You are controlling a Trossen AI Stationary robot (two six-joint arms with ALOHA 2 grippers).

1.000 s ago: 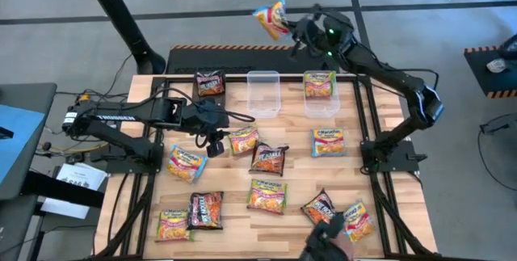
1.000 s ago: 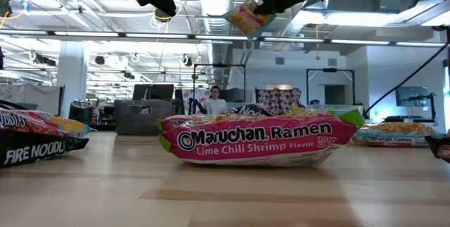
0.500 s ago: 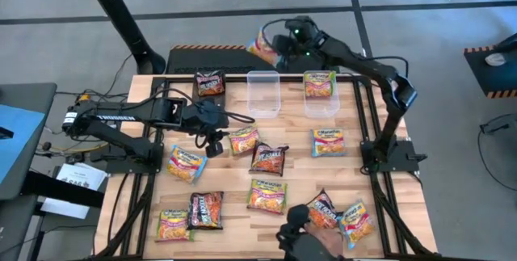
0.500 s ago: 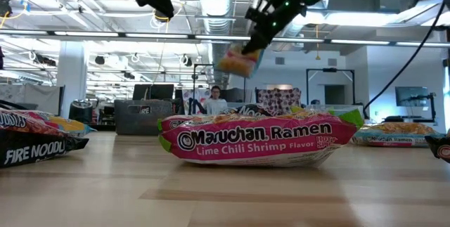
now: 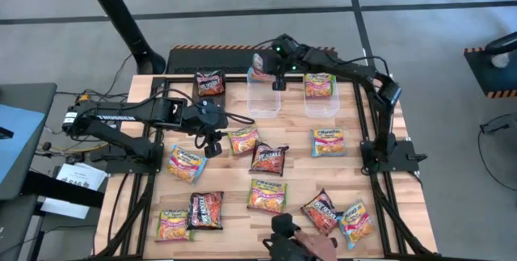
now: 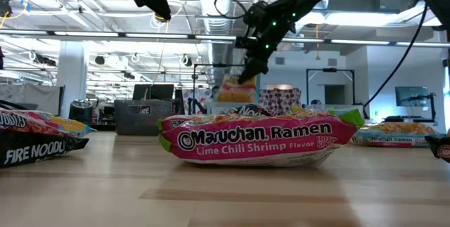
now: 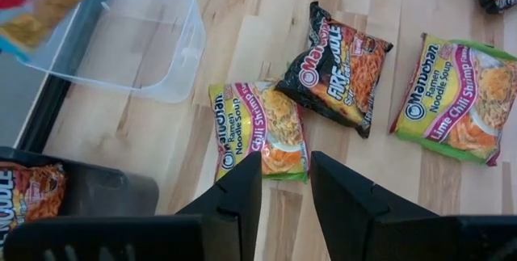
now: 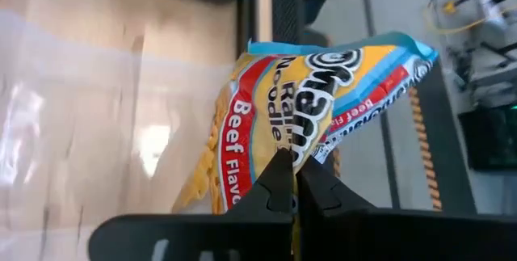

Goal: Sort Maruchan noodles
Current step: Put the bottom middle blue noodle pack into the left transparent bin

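Note:
My right gripper is shut on a blue-edged Maruchan beef packet and hovers over the far rim of the left clear tub. The low view shows that packet hanging in the air. My left gripper is open above the table's left middle, just over a green-edged lime chili shrimp packet that lies flat. A dark Fire Noodle packet lies next to it. Several more packets lie flat across the table, and one green-edged packet sits in the right clear tub. My right gripper pinches the beef packet between its two fingers at one sealed edge. The fingers come slanting down from the table's far right. The packet is lifted clear and hangs tilted below the fingertips, over the tub.
A black box at the far left holds a dark packet. A person's hand reaches over the near edge beside a dark packet. Black rails run along the table's left and right sides.
My right gripper has carried the beef packet from high beyond the far edge down and toward the table's left, ending over the left clear tub; the packet stayed in its hold. The person's hand has slid along the near edge toward the left.

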